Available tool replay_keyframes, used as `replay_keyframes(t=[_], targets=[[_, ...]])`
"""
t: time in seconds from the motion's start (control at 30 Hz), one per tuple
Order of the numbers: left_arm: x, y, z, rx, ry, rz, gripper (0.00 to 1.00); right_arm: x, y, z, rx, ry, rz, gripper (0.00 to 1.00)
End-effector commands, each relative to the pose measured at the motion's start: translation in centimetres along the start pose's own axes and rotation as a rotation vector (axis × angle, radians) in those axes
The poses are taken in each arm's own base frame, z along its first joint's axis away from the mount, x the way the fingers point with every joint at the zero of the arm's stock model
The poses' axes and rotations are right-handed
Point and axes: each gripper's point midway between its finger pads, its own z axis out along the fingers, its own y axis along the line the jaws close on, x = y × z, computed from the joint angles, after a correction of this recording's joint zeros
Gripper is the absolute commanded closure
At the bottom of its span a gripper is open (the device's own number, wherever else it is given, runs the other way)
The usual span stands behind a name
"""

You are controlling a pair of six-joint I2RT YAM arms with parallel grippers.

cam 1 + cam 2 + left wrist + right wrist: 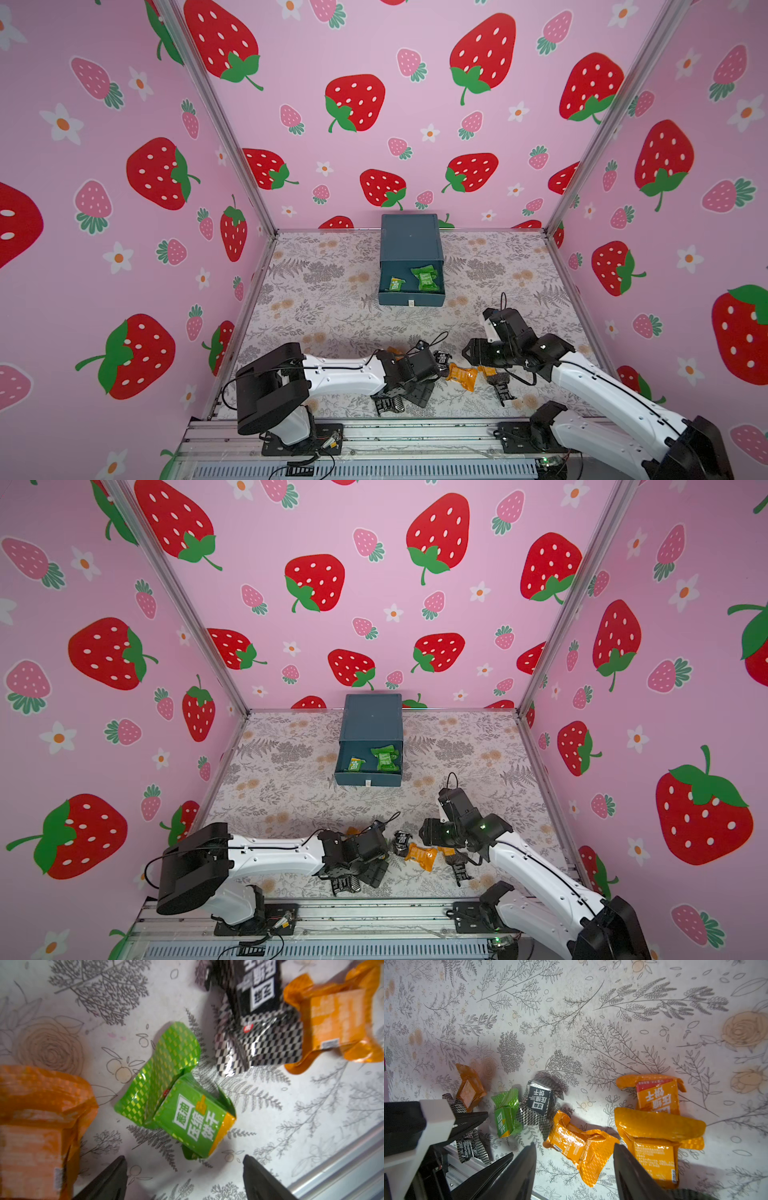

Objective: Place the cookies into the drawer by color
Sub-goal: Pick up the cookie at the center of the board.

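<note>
**A:** Where is the left gripper [184, 1157]?

**B:** Low over the floral table [332, 291], near the front edge. Its jaws are spread wide with nothing in them. In the left wrist view the green cookie [187, 1118] lies on the table between the two fingertips and a little ahead of them.

**A:** So it's lining up a pick?

**B:** I'd say so. The teal drawer cabinet [409, 239] sits at the back, in the middle, and its open drawer [411, 300] has two green packets [426, 279] in it. Green belongs there.

**A:** What would you watch for?

**B:** Crowding. A black checkered cookie [259, 1022] lies near the green one's flared end, and an orange cookie [37, 1126] lies off to its other side. I'd bring the fingers down across the boxy printed middle of the packet. The foil tail would likely crumple and slip out.

**A:** And the right gripper [574, 1145]?

**B:** It hovers above another orange packet [571, 1138] with its jaws about half apart. That packet lies flat on the table under the gap, and I see no grip on it. The two arms are close together, so I'd lift the green one straight up before swinging it toward the back.
</note>
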Motion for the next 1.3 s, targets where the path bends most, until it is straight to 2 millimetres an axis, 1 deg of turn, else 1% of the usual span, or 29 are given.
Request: replay_keyframes(t=[0.0,0.1,0.17,0.27,0.37,0.47,0.5,0.57,0.63,0.67,0.73,0.83,0.87,0.93,0.97,1.0,1.07,1.13,1.23,1.27], targets=[[-1.7,-0.8,0.0,0.035,-0.027,-0.076,0.02,0.3,0.0,0.1,-0.013,0.009,-0.010,0.36],[-1.9,0.0,1.0,0.003,0.003,-0.112,0.00,0.4,0.1,0.1,-0.024,0.009,-0.008,0.36],[-2.5,-0.3,1.5,0.026,-0.001,-0.114,0.01,0.4,0.1,0.1,-0.025,0.004,-0.006,0.36],[-3.5,-0.9,1.7,0.046,-0.017,-0.114,0.02,0.4,0.2,0.1,-0.028,0.006,-0.008,0.36],[-4.1,-0.6,1.9,0.032,-0.018,-0.123,0.05,0.5,0.2,0.1,-0.030,0.007,-0.010,0.36],[-4.1,0.2,2.2,-0.002,-0.013,-0.130,0.09,0.5,0.1,0.1,-0.026,0.006,-0.013,0.36],[-4.1,0.4,2.2,-0.018,-0.014,-0.128,0.12,0.5,0.1,0.1,-0.025,0.006,-0.013,0.36],[-3.8,1.7,2.2,-0.088,-0.005,-0.132,0.22,0.5,0.1,0.1,-0.025,0.006,-0.015,0.36],[-3.2,2.4,1.9,-0.131,0.015,-0.132,0.33,0.5,0.1,0.1,-0.026,0.008,-0.017,0.36],[-2.9,2.4,1.7,-0.144,0.015,-0.126,0.35,0.5,0.1,0.1,-0.024,0.009,-0.017,0.36],[-2.4,2.5,1.3,-0.165,0.017,-0.115,0.35,0.5,0.1,0.1,-0.025,0.005,-0.015,0.36],[-1.9,3.2,1.0,-0.213,0.028,-0.111,0.36,0.5,0.1,0.0,-0.028,0.004,-0.017,0.36],[-1.8,3.4,1.0,-0.219,0.032,-0.113,0.35,0.5,0.1,-0.1,-0.028,0.002,-0.017,0.36],[-1.7,3.4,0.9,-0.223,0.034,-0.111,0.29,0.5,0.1,-0.1,-0.029,-0.002,-0.015,0.36],[-1.8,3.5,0.8,-0.229,0.031,-0.106,0.29,0.4,0.1,-0.1,-0.030,-0.003,-0.016,0.36],[-1.9,3.4,0.9,-0.224,0.028,-0.096,0.29,0.4,0.1,-0.1,-0.031,-0.003,-0.015,0.36],[-2.4,2.8,1.3,-0.184,0.021,-0.072,0.33,0.5,0.2,0.0,-0.032,0.001,-0.017,0.36],[-2.7,2.2,1.8,-0.149,0.027,-0.054,0.33,0.5,0.2,0.0,-0.032,0.004,-0.018,0.36],[-3.5,1.8,1.9,-0.149,0.026,-0.031,0.34,0.5,0.2,0.1,-0.030,0.007,-0.018,0.36],[-3.6,1.6,1.9,-0.144,0.027,-0.027,0.36,0.5,0.2,0.1,-0.029,0.005,-0.018,0.36]])
